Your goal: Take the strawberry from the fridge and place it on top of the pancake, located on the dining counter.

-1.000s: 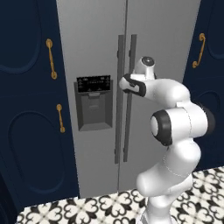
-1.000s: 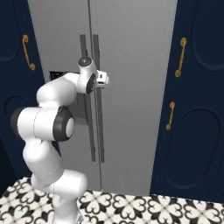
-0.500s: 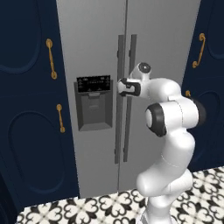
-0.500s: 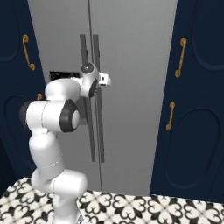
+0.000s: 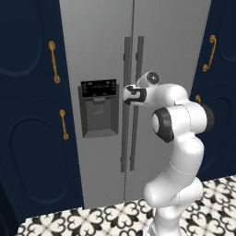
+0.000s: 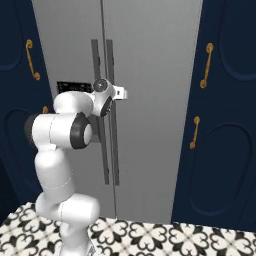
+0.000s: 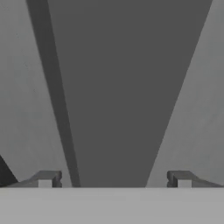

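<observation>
Reaching for the fridge (image 5: 97, 55), the arm has its pincer (image 5: 126, 95) level with the upper half of the two long vertical handles (image 6: 102, 150) that run down the middle where the doors meet. Both doors are shut, with no gap at the seam in either base view. In the hand view the pincer (image 7: 113, 180) stands wide open, its two fingertips (image 7: 45, 179) set to either side of a broad dark grey bar that runs up the frame, taken to be one of the handles; nothing is clamped between them. Whether a fingertip touches the bar cannot be told. Judged from this, the task is at its very first step: the door is yet to be gripped and pulled. The strawberry is presumably behind the closed doors. Fetching it, carrying it to the dining bench and setting it on the pancake all remain.
</observation>
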You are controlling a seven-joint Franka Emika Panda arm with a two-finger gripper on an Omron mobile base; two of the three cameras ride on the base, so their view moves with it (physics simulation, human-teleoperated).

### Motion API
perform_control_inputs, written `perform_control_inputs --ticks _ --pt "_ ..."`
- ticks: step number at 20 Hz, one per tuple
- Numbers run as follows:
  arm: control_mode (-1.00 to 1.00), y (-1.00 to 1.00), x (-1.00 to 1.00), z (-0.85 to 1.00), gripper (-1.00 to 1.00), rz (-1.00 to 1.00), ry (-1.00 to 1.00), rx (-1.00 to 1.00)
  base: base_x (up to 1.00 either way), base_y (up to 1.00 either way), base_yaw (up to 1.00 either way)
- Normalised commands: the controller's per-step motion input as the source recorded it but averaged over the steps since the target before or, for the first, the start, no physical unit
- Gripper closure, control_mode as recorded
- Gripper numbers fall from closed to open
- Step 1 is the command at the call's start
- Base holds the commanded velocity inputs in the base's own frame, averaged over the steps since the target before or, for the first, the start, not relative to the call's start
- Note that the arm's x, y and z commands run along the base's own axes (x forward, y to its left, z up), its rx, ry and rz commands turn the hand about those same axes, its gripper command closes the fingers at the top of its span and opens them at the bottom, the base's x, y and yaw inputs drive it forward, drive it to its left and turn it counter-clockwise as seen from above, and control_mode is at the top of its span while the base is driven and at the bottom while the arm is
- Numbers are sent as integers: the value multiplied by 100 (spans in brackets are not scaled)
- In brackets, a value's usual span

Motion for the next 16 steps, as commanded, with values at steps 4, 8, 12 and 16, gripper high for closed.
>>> perform_control_inputs --ticks 4,8,12,16 --pt "-100 -1 11 0 100 0 0 0 0 0 0" --pt "-100 -28 -11 0 100 -6 12 0 0 0 0" --pt "-100 -86 -72 -5 100 -8 15 0 0 0 0" --pt "-100 -100 -99 -7 100 -7 9 0 0 0 0"
